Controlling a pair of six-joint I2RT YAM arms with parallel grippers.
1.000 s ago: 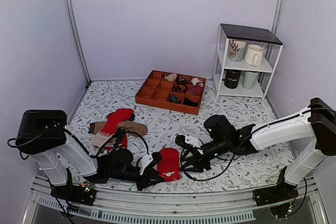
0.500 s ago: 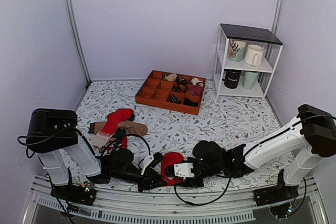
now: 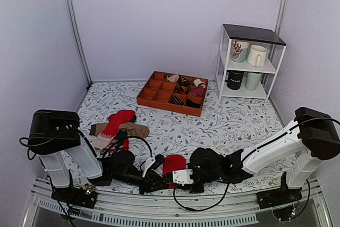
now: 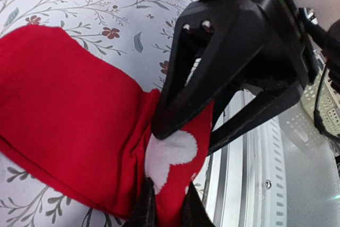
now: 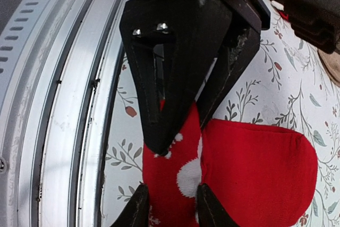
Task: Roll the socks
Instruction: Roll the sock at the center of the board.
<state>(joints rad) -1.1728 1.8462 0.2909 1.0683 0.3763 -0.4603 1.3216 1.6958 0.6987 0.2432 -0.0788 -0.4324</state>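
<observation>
The bright red socks [image 3: 175,162] lie as a folded bundle near the table's front edge, between both grippers. My left gripper [image 3: 154,177] is shut on the near end of the socks [image 4: 69,115], pinching red fabric with a white mark between its fingertips [image 4: 146,212]. My right gripper [image 3: 179,176] comes from the other side and is still closing on the same end of the socks [image 5: 255,158]. In each wrist view the other gripper's black fingers show at the top, pressing on the fabric. The left gripper [image 4: 169,211] and right gripper [image 5: 171,211] almost touch.
A mixed heap of red, brown and beige socks [image 3: 118,126] lies to the left. An orange divided tray [image 3: 151,90] with rolled bundles sits at the back. A white shelf [image 3: 249,62] with mugs stands back right. The metal front rail [image 3: 159,206] runs just below the grippers.
My right arm has swung left and toward the front edge, and its gripper is still closing on the socks' near end. The left gripper has stayed on the socks.
</observation>
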